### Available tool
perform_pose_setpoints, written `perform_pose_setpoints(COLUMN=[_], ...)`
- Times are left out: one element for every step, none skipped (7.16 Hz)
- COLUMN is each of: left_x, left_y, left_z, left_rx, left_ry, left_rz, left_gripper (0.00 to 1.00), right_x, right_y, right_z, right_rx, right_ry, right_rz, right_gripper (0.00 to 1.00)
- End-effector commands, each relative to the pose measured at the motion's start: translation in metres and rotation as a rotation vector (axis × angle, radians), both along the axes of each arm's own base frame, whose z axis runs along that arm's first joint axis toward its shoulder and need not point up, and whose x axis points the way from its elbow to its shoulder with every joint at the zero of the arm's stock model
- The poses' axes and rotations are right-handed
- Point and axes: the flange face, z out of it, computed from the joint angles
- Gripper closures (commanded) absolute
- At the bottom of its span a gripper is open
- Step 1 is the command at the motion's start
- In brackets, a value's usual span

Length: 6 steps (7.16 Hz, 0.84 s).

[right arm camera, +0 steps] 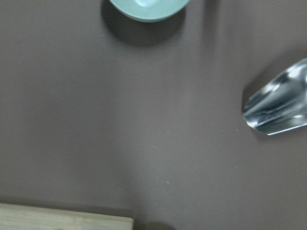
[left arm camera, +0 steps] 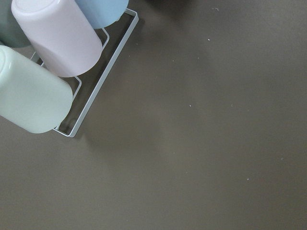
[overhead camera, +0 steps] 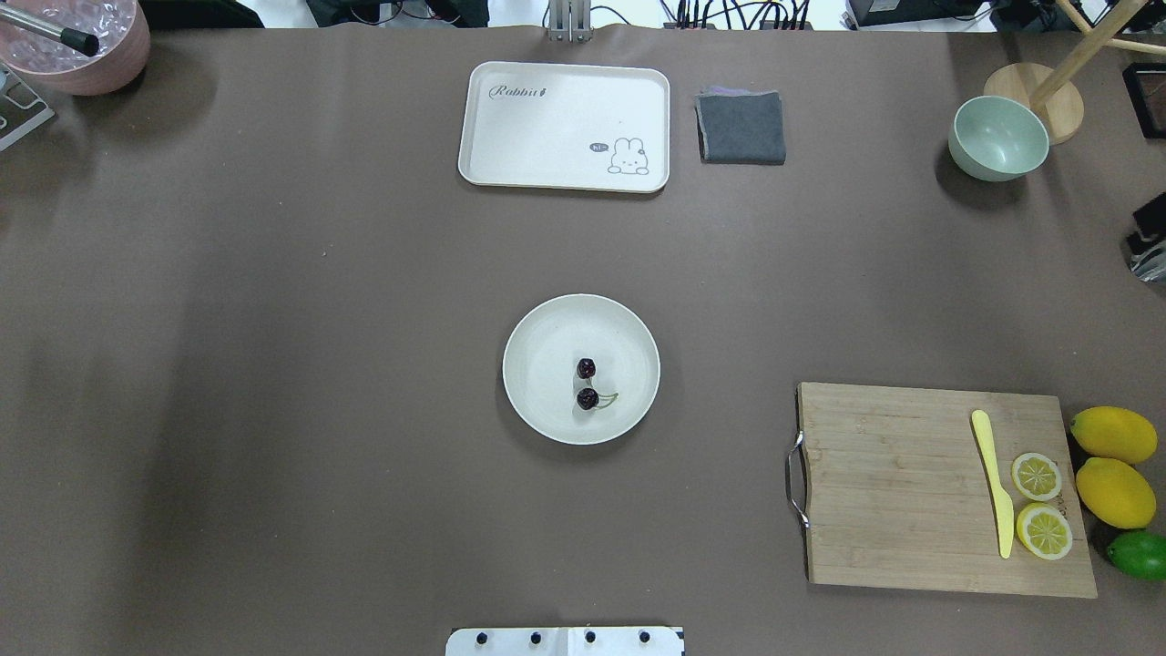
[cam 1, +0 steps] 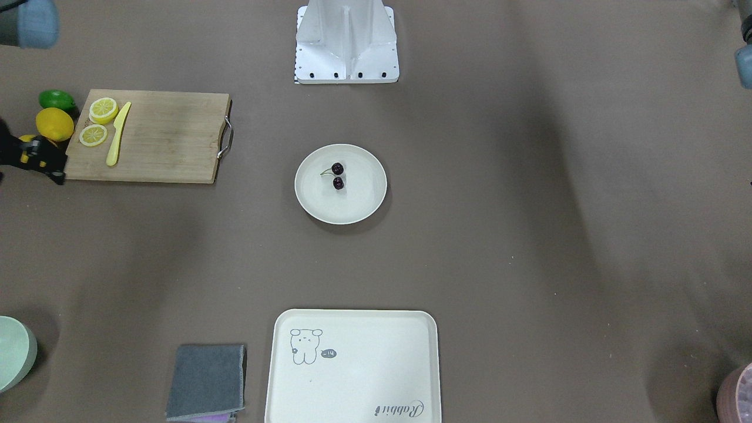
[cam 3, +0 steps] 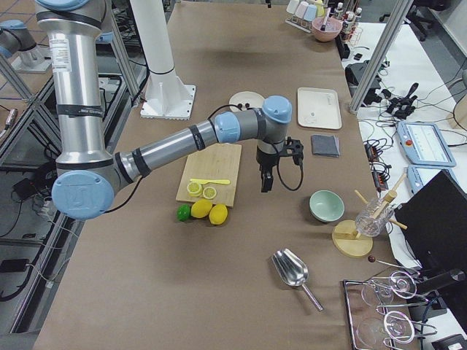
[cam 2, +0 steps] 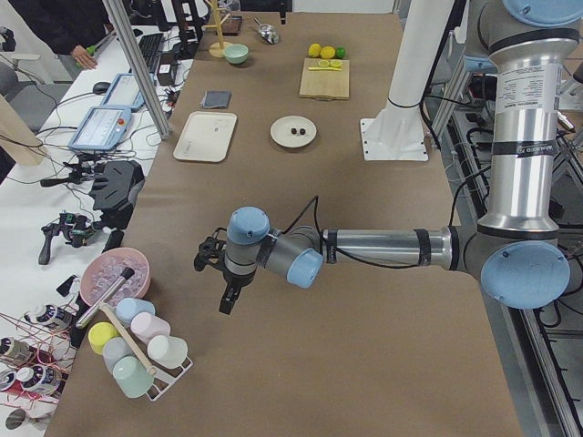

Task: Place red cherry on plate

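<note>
**A:** Where is the cherry [overhead camera: 587,383] being kept?

**B:** It is being carried on the plate [overhead camera: 547,415], a little off centre. Both fruits are being rested on the plate's floor, and the stem is being pointed toward the robot's right. The plate itself is being shown mid-table [overhead camera: 273,364], well apart from both claws.

**A:** How wide is the left claw [cam 2: 224,306] being held?

**B:** It is being held wide open. It is being hung fingers-down over the table, near a rack of cups [cam 2: 137,350] and a pink tub [cam 2: 114,273].

**A:** And the right claw [cam 3: 265,187]?

**B:** It is being held wide open too. In the two table-wide views it is being cut off by the frame edge. It is being hung fingers-down beyond the board [overhead camera: 893,492], at the end where the lemons [overhead camera: 1115,492] are being kept, with the bowl [cam 3: 326,205] farther along. In its wrist view the bowl's rim and a metal scoop [right arm camera: 278,108] are being shown.
</note>
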Motion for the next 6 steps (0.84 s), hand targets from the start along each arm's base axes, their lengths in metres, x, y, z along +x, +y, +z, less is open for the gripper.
perform_pose_setpoints(left_x=[-0.007, -0.011, -0.014, -0.022, -0.047, -0.065], left_y=[0.011, 0.010, 0.011, 0.012, 0.014, 0.016], left_z=[0.000, -0.003, -0.005, -0.007, -0.008, -0.017], left_rx=[-0.036, -0.036, -0.060, -0.060, -0.080, -0.099], left_ry=[0.085, 0.090, 0.091, 0.082, 0.057, 0.031], left_rz=[0.013, 0.006, 0.002, 0.013, 0.024, 0.043], left_gripper=[0.02, 0.02, 0.02, 0.02, 0.02, 0.02], right_x=[0.084, 0.097, 0.100, 0.100, 0.100, 0.100], right_y=[0.025, 0.036, 0.046, 0.049, 0.049, 0.049], right_z=[0.091, 0.114, 0.127, 0.131, 0.132, 0.131], right_rx=[-0.021, -0.025, -0.012, -0.008, -0.009, -0.008], right_ry=[-0.024, -0.027, -0.027, -0.027, -0.027, -0.025], right_rz=[-0.027, -0.038, -0.031, -0.027, -0.028, -0.027], right_gripper=[0.00, 0.00, 0.00, 0.00, 0.00, 0.00])
